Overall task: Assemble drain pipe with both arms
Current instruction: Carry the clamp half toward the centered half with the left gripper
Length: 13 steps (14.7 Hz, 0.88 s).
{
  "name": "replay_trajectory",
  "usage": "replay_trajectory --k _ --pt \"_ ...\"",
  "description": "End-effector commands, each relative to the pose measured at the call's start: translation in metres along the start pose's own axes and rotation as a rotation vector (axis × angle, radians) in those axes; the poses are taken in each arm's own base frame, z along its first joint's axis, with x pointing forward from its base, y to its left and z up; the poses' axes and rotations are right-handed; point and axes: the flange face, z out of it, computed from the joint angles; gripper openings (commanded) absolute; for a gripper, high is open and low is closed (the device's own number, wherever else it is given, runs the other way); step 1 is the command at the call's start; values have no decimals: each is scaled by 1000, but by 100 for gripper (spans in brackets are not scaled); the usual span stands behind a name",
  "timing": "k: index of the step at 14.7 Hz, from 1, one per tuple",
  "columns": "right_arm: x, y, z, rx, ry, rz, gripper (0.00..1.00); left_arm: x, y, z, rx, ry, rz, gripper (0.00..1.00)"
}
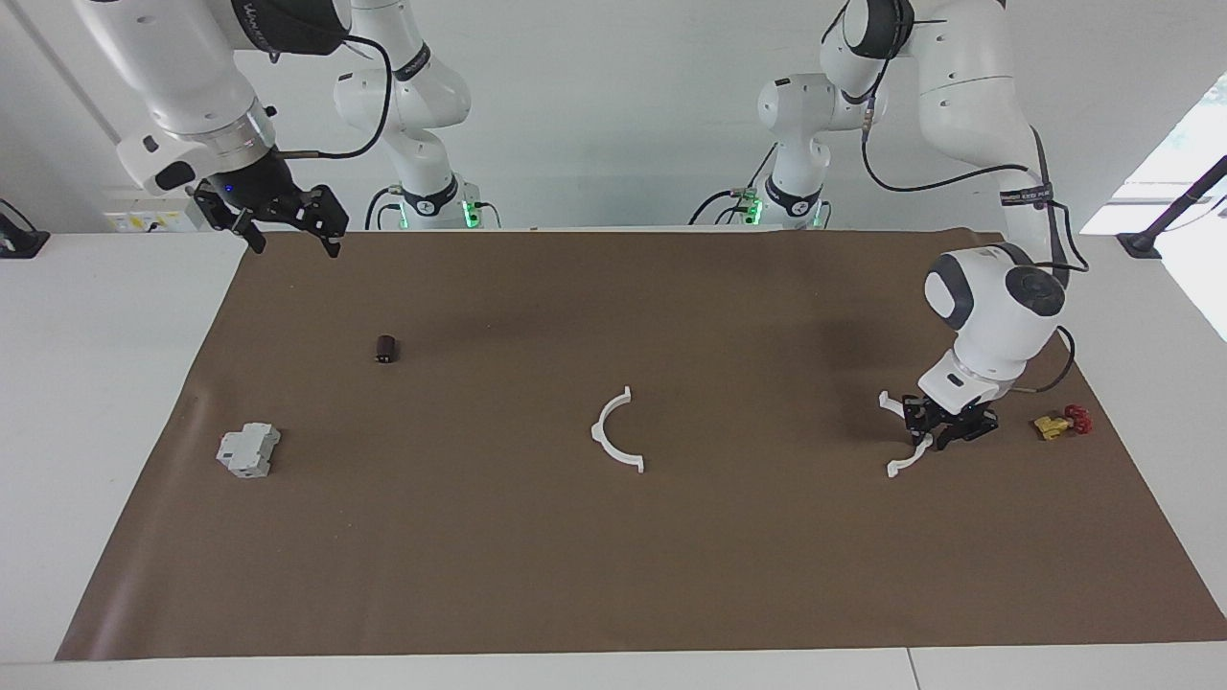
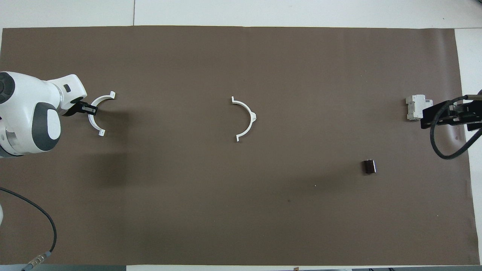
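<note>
Left gripper (image 1: 928, 428) is pinched on the mid-span of arc 1 (image 1: 909, 436), low on the mat. Arc 2 (image 1: 613, 432) lies well apart, mid-mat. Right gripper (image 1: 284, 230) is held spread, aloft (waiting). Arcs are judged light, thin, springy; grip at mid-span pref.

Little lettering shows; white letters run along a dark band on the right arm (image 1: 288, 19) near the top of the facing view, cut off and too small to read; a dark strap on the left arm (image 1: 1028, 196) carries white print, equally illegible
</note>
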Motion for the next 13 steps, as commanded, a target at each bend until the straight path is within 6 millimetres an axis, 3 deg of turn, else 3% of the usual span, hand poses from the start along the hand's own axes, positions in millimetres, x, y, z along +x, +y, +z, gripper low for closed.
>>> replay_trajectory --k 1,3,5,12,13 --pt "-1 11 2 2 10 -6 100 1 5 -8 5 -5 16 0" --pt "-1 10 1 1 10 -8 100 12 13 -23 4 -2 25 0" --pt "-2 12 2 1 4 -6 100 30 36 -39 -3 -26 -19 0" --pt "11 26 -3 -3 43 -48 100 79 192 -68 121 -55 -231 0" --pt "11 28 -3 5 35 -48 100 81 218 -58 126 -73 -254 0"
